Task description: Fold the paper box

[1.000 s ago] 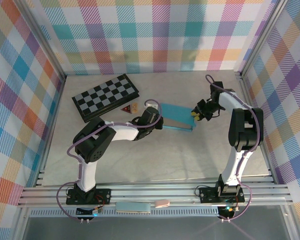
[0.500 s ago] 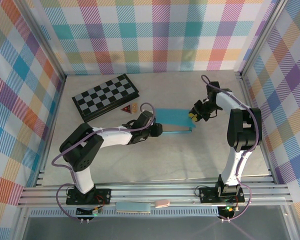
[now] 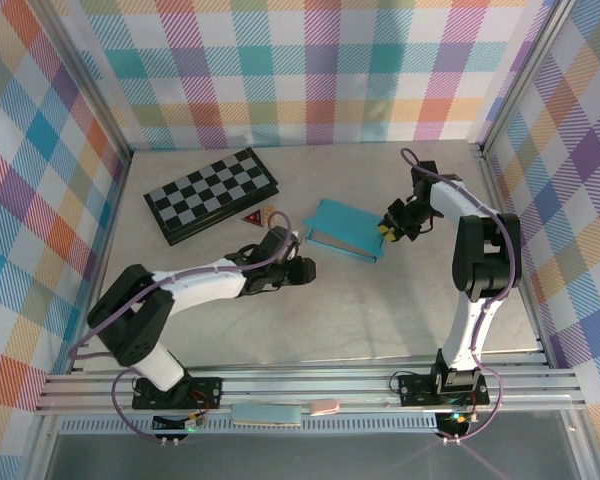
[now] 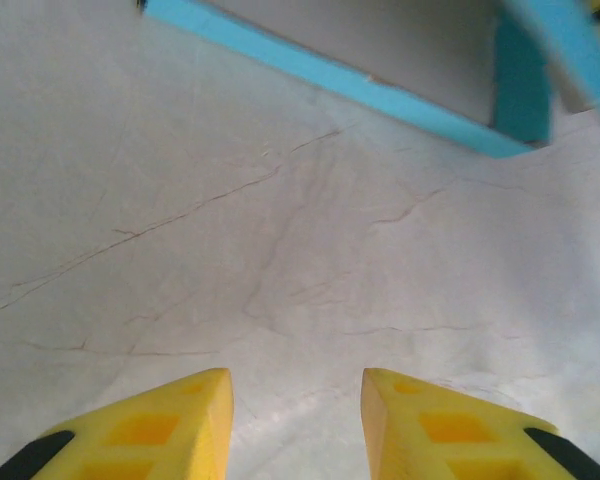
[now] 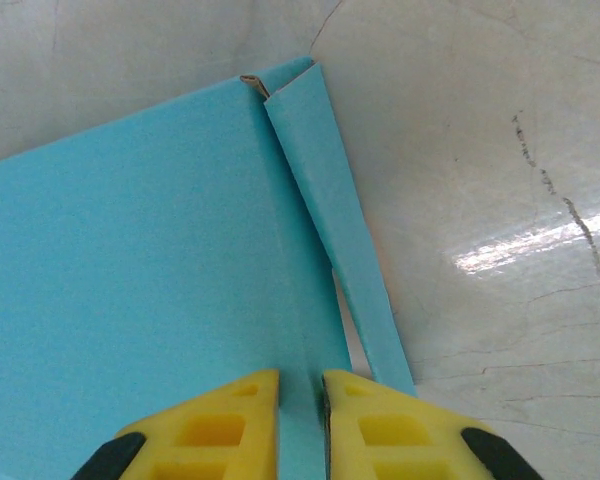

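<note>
1. Checked top and both wrist views: no legible text, number, brand or label.
2. Small dark-red triangular piece (image 3: 251, 218) just beside checkerboard (image 3: 211, 195): pale marks on face, too small to read.
3. Visible faces of paper box (image 3: 342, 226): plain turquoise card, unprinted.

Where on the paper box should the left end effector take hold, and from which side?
Probably the long near edge of the paper box, approached low from the near-left. That thin edge faces the open left end effector with bare table between, and the right end effector pinches the right end, so the two grips would be well apart.
</note>
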Robot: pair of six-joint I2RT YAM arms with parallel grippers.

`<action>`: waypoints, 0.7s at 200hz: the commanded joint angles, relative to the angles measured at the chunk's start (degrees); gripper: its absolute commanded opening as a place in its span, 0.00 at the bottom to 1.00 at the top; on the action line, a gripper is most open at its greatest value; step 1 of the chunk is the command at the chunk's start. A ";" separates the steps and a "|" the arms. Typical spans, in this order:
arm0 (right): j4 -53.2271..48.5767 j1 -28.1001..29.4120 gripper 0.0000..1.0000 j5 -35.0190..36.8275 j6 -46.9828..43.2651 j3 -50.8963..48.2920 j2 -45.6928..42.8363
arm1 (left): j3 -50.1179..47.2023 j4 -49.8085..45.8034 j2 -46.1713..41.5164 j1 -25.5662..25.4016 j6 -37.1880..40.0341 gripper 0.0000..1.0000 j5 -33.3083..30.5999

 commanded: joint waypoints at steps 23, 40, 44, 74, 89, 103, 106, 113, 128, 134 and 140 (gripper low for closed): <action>-2.78 0.22 0.17 2.12 -1.52 2.04 2.28 | 21.98 -22.64 0.39 7.83 2.79 0.40 -4.77; -3.13 0.25 0.17 2.06 -1.87 2.67 2.65 | 34.79 -30.55 10.16 12.56 6.86 0.42 -1.62; -3.19 0.29 0.17 2.07 -1.95 2.82 2.75 | 38.07 -32.90 12.95 13.33 8.16 0.42 -0.86; -4.04 0.24 0.18 2.09 -3.08 3.64 3.49 | 59.76 -41.82 30.55 14.70 17.87 0.43 3.71; -4.46 0.26 0.18 2.14 -3.50 3.97 3.73 | 67.09 -43.32 37.02 14.67 20.08 0.43 6.93; -4.81 0.30 0.18 2.01 -3.71 4.33 3.97 | 71.98 -44.91 41.61 14.57 20.72 0.43 9.47; -4.75 0.23 0.18 1.97 -3.72 4.41 4.03 | 72.19 -44.87 42.16 14.57 20.73 0.43 9.52; -4.82 0.25 0.18 1.81 -3.80 4.59 4.21 | 71.57 -43.82 42.51 14.57 20.60 0.44 9.85; -4.98 0.23 0.18 1.38 -4.05 5.08 4.73 | 69.83 -41.93 43.17 14.55 19.83 0.44 11.50; -5.13 0.23 0.18 1.42 -4.15 5.29 4.91 | 69.17 -41.25 43.41 14.46 19.42 0.45 12.53; -5.38 0.22 0.18 1.39 -4.43 5.52 5.17 | 68.60 -40.40 43.47 14.33 19.24 0.47 13.04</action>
